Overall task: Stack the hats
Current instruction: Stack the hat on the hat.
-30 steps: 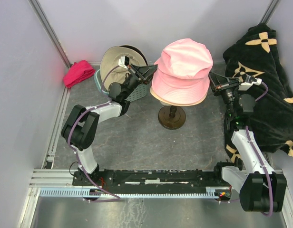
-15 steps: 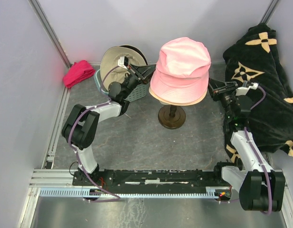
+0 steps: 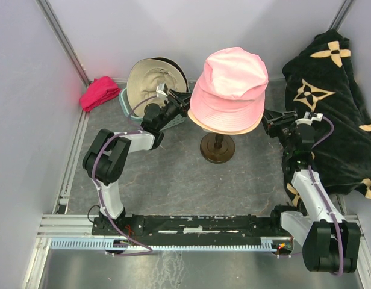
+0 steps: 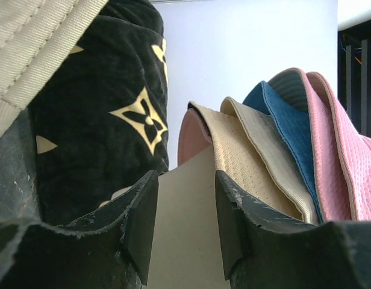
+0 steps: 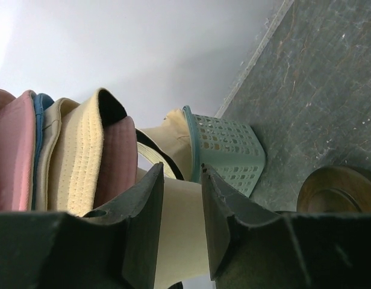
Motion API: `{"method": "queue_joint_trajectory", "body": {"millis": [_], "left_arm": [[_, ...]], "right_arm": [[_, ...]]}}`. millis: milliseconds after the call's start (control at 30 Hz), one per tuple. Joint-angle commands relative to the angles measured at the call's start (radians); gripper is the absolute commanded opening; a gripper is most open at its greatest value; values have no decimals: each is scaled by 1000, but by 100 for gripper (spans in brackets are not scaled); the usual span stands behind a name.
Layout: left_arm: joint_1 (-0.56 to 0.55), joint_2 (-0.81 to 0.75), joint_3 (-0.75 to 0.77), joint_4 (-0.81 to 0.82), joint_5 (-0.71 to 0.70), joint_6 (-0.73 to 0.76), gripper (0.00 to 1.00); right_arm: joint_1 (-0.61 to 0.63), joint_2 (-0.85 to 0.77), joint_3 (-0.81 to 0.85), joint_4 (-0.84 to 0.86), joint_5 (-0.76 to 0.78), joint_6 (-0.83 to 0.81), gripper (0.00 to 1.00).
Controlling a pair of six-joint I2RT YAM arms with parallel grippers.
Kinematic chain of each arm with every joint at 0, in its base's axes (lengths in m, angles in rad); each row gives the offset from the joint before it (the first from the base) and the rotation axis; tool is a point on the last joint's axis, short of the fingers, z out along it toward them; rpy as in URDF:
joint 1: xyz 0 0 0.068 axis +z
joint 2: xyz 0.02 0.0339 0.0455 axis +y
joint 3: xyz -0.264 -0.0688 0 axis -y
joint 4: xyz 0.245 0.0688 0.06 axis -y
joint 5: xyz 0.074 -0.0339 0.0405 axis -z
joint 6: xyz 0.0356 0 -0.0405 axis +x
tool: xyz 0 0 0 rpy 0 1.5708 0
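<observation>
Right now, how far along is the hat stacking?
Done: several hats sit layered on the stand, a pink hat on top, with a blue brim and a tan brim showing beneath it. In hand: nothing; the left end effector and right end effector are open beside the brims. Left: at least a cream hat lying in the teal basket.

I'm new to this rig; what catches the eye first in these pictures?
The pink hat crowning a stack of hats on a stand at mid-table, with the left gripper and right gripper open beside its brim. Then the large black cloth with beige flowers on the right.
</observation>
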Motion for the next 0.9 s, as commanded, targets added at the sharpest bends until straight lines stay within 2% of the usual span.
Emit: {"method": "queue_joint_trajectory", "body": {"millis": [0, 267, 533, 733, 867], "left_arm": [[12, -48, -5, 21, 12, 38, 50], [45, -168, -34, -102, -18, 106, 51], [82, -314, -82, -241, -93, 146, 53], [115, -504, -94, -523, -255, 242, 55], [142, -609, -18, -774, -409, 324, 58]], "right_arm": [[-8, -55, 1, -54, 55, -24, 40], [-7, -141, 89, -211, 95, -143, 42], [-7, -204, 123, -297, 169, -157, 44], [-7, -231, 174, -353, 196, -171, 44], [-7, -225, 215, -374, 197, -179, 44]]}}
